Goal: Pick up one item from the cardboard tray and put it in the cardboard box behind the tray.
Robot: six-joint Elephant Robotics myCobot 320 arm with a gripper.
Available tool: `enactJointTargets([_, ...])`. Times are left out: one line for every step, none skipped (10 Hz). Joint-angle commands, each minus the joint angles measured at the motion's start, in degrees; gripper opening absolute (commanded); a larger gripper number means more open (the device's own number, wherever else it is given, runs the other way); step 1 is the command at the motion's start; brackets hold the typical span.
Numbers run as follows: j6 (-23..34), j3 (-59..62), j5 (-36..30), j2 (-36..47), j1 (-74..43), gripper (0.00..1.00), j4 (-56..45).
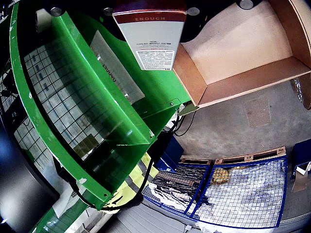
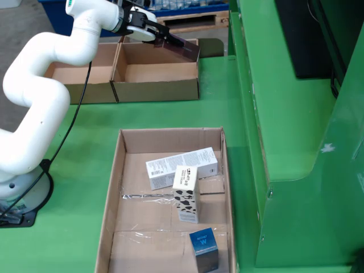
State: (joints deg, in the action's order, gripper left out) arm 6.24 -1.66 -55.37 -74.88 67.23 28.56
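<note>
The gripper (image 2: 170, 38) is clamping a dark red and white carton (image 2: 185, 47), holding it above the right rear corner of the cardboard box (image 2: 156, 90) in the fixed view. In the riding view that carton (image 1: 151, 36) is sticking out from between the fingers with its label facing the lens, and the box's inner floor and wall (image 1: 243, 53) are lying just to its right. The carton is hanging over the box's right rim, close to the green wall (image 2: 296, 102), while the box interior to the left of the fingers is lying open and bare. A second cardboard box (image 2: 79, 79) is sitting further left, touching the first.

Well in front of the fingers, the cardboard tray (image 2: 111, 193) is holding three items: one long white carton (image 2: 182, 166) lying flat, one cow-patterned carton (image 2: 186, 196) overlapping its front edge, and one blue box (image 2: 203, 245) near the tray's front edge. The tray's front left part is lying bare.
</note>
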Motion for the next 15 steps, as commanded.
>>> enactJointTargets([0.0,1.7,0.8,1.8,0.3,0.00,0.8])
enactJointTargets([0.0,1.7,0.8,1.8,0.3,0.10,0.8])
enactJointTargets([0.0,1.7,0.8,1.8,0.3,0.20,0.8])
enactJointTargets([0.0,1.7,0.8,1.8,0.3,0.30,0.8])
enactJointTargets([0.0,1.7,0.8,1.8,0.3,0.40,0.8])
enactJointTargets([0.0,1.7,0.8,1.8,0.3,0.50,0.8])
enactJointTargets([0.0,1.7,0.8,1.8,0.3,0.60,0.8])
enactJointTargets([0.0,1.7,0.8,1.8,0.3,0.70,0.8])
enactJointTargets([0.3,1.7,0.7,1.8,0.3,0.80,0.8])
enactJointTargets([0.1,1.7,0.7,1.8,0.3,0.90,0.8])
enactJointTargets([0.2,1.7,0.7,1.8,0.3,1.00,0.8])
enactJointTargets([0.2,1.7,0.7,1.8,0.3,1.00,0.8])
enactJointTargets([0.2,1.7,0.7,1.8,0.3,1.00,0.8])
enactJointTargets([0.2,1.7,0.7,1.8,0.3,1.00,0.8])
enactJointTargets([0.2,1.7,0.7,1.8,0.3,1.00,0.8])
